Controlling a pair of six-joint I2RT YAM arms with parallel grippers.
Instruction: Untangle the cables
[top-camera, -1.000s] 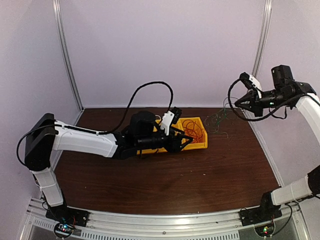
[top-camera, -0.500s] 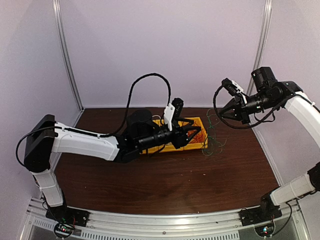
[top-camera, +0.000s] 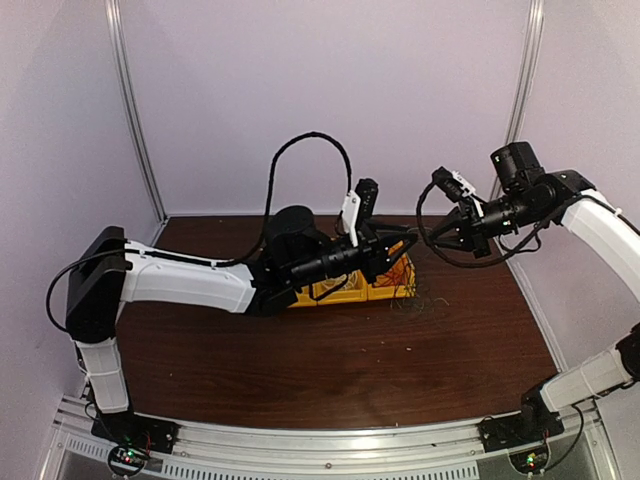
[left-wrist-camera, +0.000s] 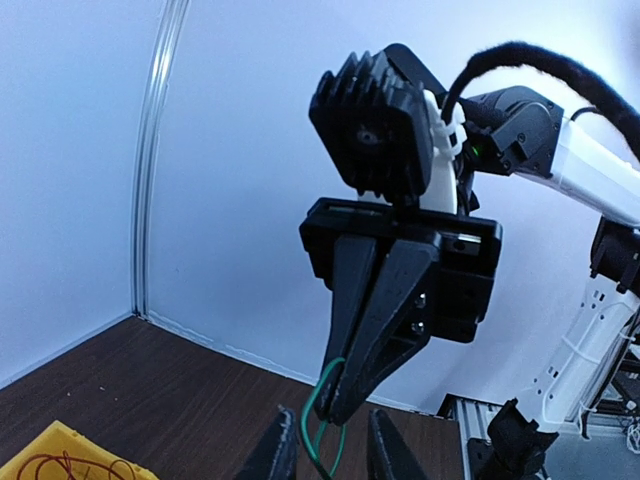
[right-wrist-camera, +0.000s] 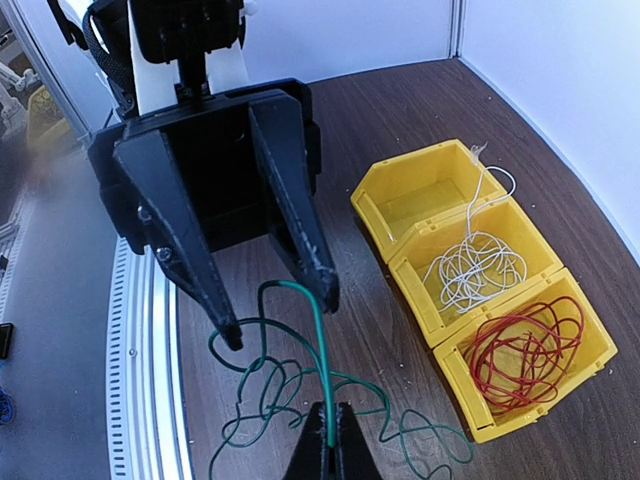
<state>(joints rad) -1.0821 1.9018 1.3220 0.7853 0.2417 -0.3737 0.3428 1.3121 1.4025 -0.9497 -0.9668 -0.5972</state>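
Observation:
My right gripper (right-wrist-camera: 330, 405) is shut on a green cable (right-wrist-camera: 322, 371), held in the air right of the yellow bins (top-camera: 345, 292). From the grip the cable arches up between the fingers of my left gripper (right-wrist-camera: 278, 320), which stand apart on either side without touching it. The rest of the cable hangs down in a loose tangle (right-wrist-camera: 270, 390) above the table. In the left wrist view the green loop (left-wrist-camera: 318, 425) hangs between my left fingers (left-wrist-camera: 283, 445), just below the right gripper's closed tips (left-wrist-camera: 345, 395). A white cable (right-wrist-camera: 470, 270) and a red cable (right-wrist-camera: 520, 350) lie in separate bin compartments.
The yellow bins have three compartments, and the far one (right-wrist-camera: 420, 200) holds only the end of the white cable. The two grippers (top-camera: 415, 242) nearly meet above the dark wood table (top-camera: 330, 370). Walls enclose the back and both sides.
My left arm rose from the bins and swung right. My right gripper came left towards it with the green cable. The left fingers narrowed around the cable.

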